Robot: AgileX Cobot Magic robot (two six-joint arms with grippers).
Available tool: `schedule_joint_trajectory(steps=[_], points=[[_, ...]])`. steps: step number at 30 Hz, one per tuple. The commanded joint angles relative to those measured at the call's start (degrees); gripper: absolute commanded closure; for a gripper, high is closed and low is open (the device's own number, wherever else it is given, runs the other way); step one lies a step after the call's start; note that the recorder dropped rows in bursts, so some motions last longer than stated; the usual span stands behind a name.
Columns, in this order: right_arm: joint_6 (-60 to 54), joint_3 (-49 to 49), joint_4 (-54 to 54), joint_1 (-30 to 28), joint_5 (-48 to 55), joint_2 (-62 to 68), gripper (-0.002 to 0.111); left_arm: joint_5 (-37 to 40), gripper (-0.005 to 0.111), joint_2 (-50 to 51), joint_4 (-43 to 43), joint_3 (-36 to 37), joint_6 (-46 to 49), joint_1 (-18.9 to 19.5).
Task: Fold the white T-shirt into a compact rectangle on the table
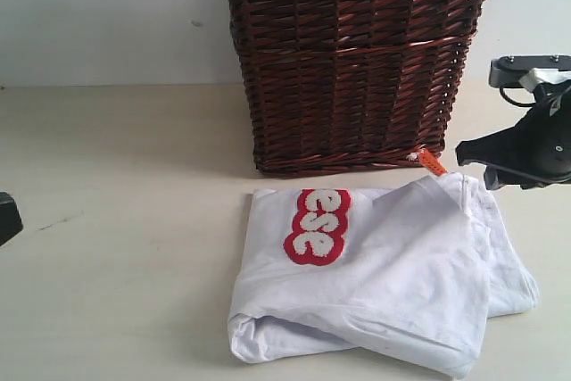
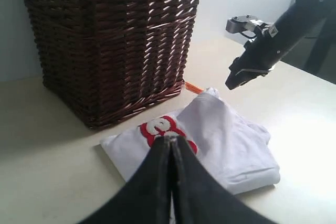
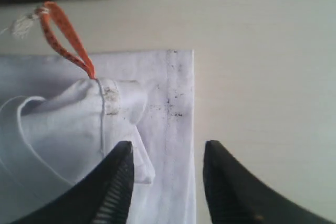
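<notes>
While the white short-sleeved cotton T-shirt (image 1: 393, 283) lies folded into a soft bundle on the pale beige flat table (image 1: 116, 292), neither arm is holding it. The black left gripper (image 2: 172, 142) is clenched, its fingers pressed together on nothing. The shirt sits just ahead of and below its tips, apart from them, and the tall dark brown wicker basket (image 1: 357, 60) stands beyond.

The bundle's long axis runs from the left gripper's side across to the right gripper's side, roughly parallel to the basket's front. The fuzzy white lettering outlined in red (image 1: 317, 225) lies on the end nearer the left gripper, turned on its side. A small orange tag loop (image 1: 432, 162) pokes from the far corner on the right gripper's side, towards the basket.

The black right gripper (image 3: 167, 150) is raised over that end, with its jaws apart and empty. The hemmed shirt edge is directly beneath it and the tag is just ahead of its fingers.

This looks like the approach before a grasp. It would be done best by coming straight down with the jaws wide, so that neither finger drags the hem or snags the loop. The top layer lies skewed, so squaring it probably remains to be done.
</notes>
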Motion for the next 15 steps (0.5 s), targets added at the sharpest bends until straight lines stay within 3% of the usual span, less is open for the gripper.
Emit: schedule_joint_trajectory(steps=[1,6,8,12,15], points=[[-5.2,-0.4,7.3,0.0,-1.0,-1.2,0.076,-8.9,0.107,-2.6,0.1,4.9,-0.5,0.1],[-25.1,0.5,26.3,1.2,1.6,-0.7,0.097,-21.3,0.107,-6.5,-1.1,13.8,-2.5,0.1],[-29.2,0.5,29.7,2.9,3.3,0.2,0.097,-23.2,0.107,-7.7,-1.3,15.6,-4.1,0.1],[-29.5,0.5,28.4,7.5,4.0,2.9,0.084,-22.8,0.107,-9.5,-1.3,15.6,-4.7,0.1],[-22.2,0.5,21.6,8.8,4.5,6.7,0.089,-22.6,0.107,-9.9,-1.3,15.6,-4.7,0.1]])
